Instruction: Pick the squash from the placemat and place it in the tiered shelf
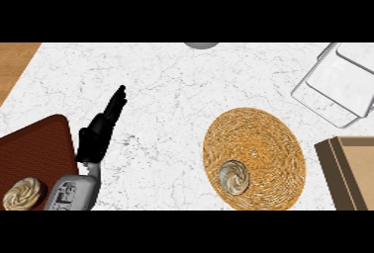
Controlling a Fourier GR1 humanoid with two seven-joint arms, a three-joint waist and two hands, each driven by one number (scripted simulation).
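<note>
A round woven straw placemat (pixel 256 143) lies on the white marble counter, right of centre. On its lower left part sits a small round squash (pixel 234 176) with a swirled cream and brown top. The grey tiered shelf (pixel 337 81) stands at the upper right corner, seen from above. My left hand (pixel 101 129) rests at the left with straight fingers pointing up, holding nothing, well to the left of the placemat. My right hand does not show.
A dark brown mat (pixel 36 148) lies at the lower left with a second swirled round object (pixel 23 193) on it. A tan wooden box (pixel 350 170) sits at the right edge. A grey round thing (pixel 201 45) peeks in at the top.
</note>
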